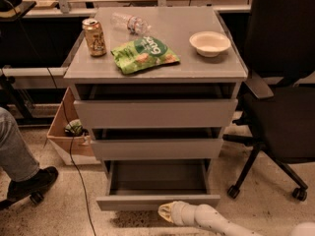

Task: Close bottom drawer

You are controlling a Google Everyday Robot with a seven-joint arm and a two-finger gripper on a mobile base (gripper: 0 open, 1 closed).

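Slippage underneath threatens: my white end effector (pixel 170 213), shut, sits low by the grey metal bottom drawer (pixel 142 201).

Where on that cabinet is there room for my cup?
The cabinet top is bare between chip bag and bowl, and at the front left before the can. Can, bottle and bag crowd the left half. The open bottom drawer is bare; the claw sits before its front.
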